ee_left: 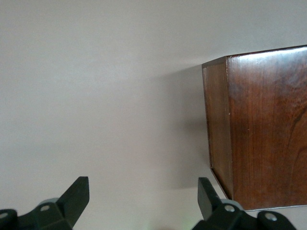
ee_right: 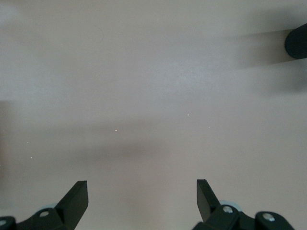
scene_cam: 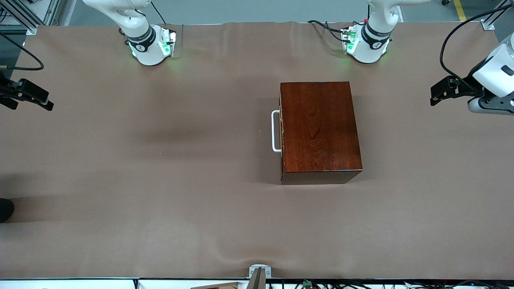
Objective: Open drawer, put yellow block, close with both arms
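Right of centre in the front view: glossy dark reddish-brown wooden box [scene_cam: 319, 130], resting flat on the brown cloth-covered table [scene_cam: 160, 180], drawer [scene_cam: 281, 132] fully shut and flush with the box face turned toward the right arm's end of the table. White U-shaped bar handle [scene_cam: 275, 131] projecting from that face, untouched by either gripper. Small bright-yellow cube nowhere visible in any of the three views.

Upper right edge of the front view: left gripper [scene_cam: 437, 93], black and two-fingered, carried on a white wrist, raised over the table at the left arm's end, well apart from the box. Fingers seen spread wide in the left wrist view [ee_left: 142, 196], holding nothing; a corner and two polished faces of the box [ee_left: 264, 129] visible there, well apart from the fingertips.

Upper left edge of the front view: right gripper [scene_cam: 38, 100], black, raised over the table at the right arm's end, well apart from the handle. Fingers likewise spread wide in the right wrist view [ee_right: 142, 196], empty, with only bare cloth beneath and a dark rounded object [ee_right: 297, 42] at the upper right corner of that frame, identity not discernible.

Top of the front view: two round white arm bases with green lights, right arm's [scene_cam: 150, 46] toward upper left, left arm's [scene_cam: 367, 44] toward upper right. Lower centre edge: small grey bracket [scene_cam: 260, 273] at the table rim.
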